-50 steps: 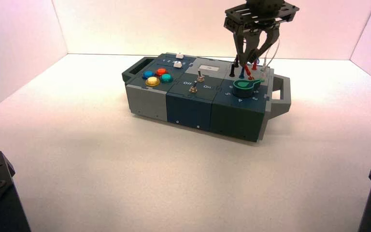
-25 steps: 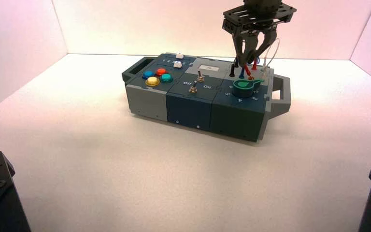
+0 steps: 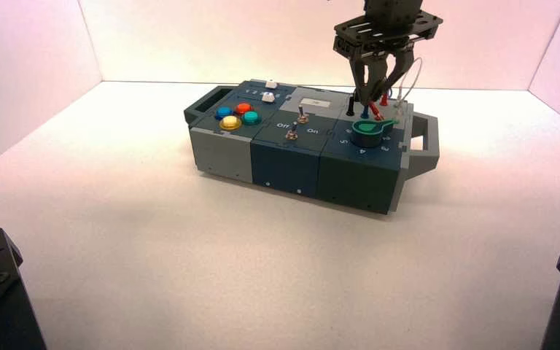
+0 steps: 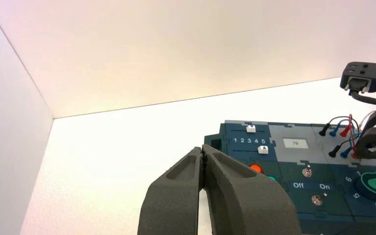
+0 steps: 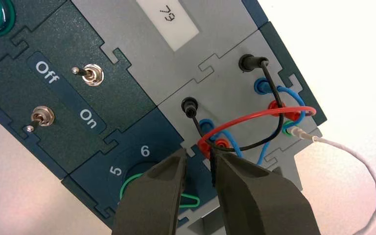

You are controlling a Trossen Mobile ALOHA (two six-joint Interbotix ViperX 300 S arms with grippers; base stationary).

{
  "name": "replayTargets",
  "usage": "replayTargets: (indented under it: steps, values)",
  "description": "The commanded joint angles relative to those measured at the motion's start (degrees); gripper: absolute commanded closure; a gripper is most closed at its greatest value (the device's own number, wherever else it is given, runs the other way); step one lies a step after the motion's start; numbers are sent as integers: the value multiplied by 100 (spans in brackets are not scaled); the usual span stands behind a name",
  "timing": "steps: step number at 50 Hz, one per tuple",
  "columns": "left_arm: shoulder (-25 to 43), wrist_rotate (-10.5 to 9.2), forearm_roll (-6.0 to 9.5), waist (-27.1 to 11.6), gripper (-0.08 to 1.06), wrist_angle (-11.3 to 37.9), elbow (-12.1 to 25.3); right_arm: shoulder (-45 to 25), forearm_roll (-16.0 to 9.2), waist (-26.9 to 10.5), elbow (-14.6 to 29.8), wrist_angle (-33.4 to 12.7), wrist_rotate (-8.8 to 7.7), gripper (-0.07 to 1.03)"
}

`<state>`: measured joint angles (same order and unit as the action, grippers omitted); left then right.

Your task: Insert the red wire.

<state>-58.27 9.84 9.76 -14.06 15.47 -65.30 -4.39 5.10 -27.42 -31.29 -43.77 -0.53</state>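
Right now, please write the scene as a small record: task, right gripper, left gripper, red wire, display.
task: insert the red wire
right gripper: over the jack panel, at one red plug
left gripper: idle, left of the box
red wire: arched between its two ends; full seating cannot be told
display: 79

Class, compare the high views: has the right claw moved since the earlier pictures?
Yes: the right claw has shifted slightly left and lower in the high view, judged against the green knob.
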Motion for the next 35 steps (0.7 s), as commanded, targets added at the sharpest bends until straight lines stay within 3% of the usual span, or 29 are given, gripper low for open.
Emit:
replayTargets:
  steps: [1,35]
  values:
    - [18,-9,9,35,101,-70,193,79,53,-9,149,18,26,69]
    - [-35,-9,9,44,101,-70,193,-79,185,53,220,18,88,79]
